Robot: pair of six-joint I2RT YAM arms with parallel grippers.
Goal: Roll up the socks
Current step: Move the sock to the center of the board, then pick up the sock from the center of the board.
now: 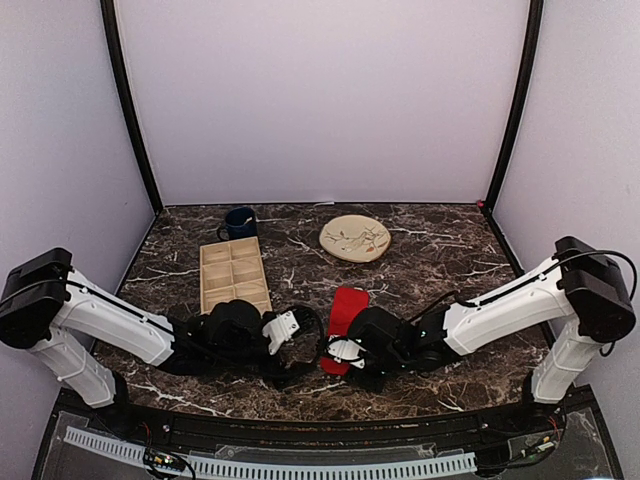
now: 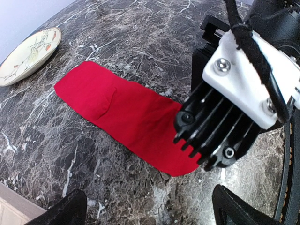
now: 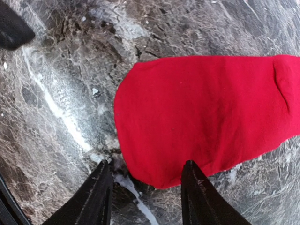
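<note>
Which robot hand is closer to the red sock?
Right. The right gripper hangs over the near end of the red sock, with one finger above its edge. The left gripper sits open off to the sock's left side, not over it.

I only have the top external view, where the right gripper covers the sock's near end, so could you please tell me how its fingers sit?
Observer: The right gripper is open, straddling the sock's edge: one finger over red fabric, one over the bare table.
Operator: Is the fabric there bunched?
Observer: No, that end lies flat.
Operator: And the left gripper?
Observer: The left gripper is open, holding nothing, pointed at that end.
</note>
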